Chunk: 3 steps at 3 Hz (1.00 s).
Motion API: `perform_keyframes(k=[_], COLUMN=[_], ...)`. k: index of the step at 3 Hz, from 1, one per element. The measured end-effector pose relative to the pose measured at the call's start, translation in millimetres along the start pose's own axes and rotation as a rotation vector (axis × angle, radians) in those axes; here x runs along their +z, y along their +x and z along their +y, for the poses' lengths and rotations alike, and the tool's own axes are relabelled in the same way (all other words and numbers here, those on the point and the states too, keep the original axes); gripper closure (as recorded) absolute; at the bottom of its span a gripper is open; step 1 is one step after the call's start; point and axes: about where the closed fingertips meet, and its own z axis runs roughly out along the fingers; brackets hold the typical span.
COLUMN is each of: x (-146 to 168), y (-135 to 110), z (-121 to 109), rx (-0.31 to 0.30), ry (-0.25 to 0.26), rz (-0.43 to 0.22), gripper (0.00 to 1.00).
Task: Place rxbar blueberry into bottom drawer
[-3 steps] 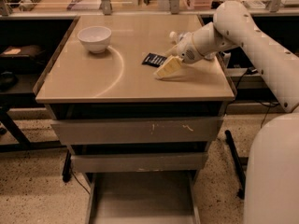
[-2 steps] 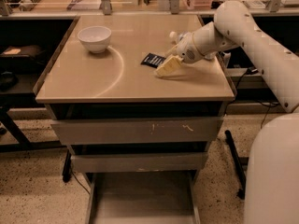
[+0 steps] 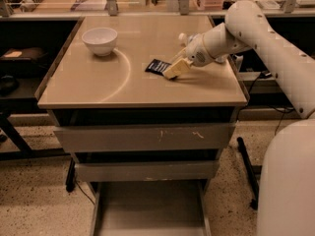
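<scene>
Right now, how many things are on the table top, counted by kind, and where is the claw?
White bowl: 1
Rxbar blueberry: 1
Bottle, mostly hidden behind the arm: 1
Total: 3
The claw is low over the table top, at the bar's right end.

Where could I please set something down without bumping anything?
Bare: the front strip of the tabletop, and between the bowl and the rxbar blueberry; also the bottom drawer floor. Crowded: right side, where the gripper sits at the bar, bottle behind.
</scene>
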Motion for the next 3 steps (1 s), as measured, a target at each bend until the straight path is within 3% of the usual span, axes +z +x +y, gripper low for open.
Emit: perform_keyframes(k=[2,3], x=[-2,-17], y=[-2,3], z=[0,18], rx=[0.000,-0.023], ry=[0.000,0.007], rz=[0.000,-0.044], gripper=[1.00,1.00])
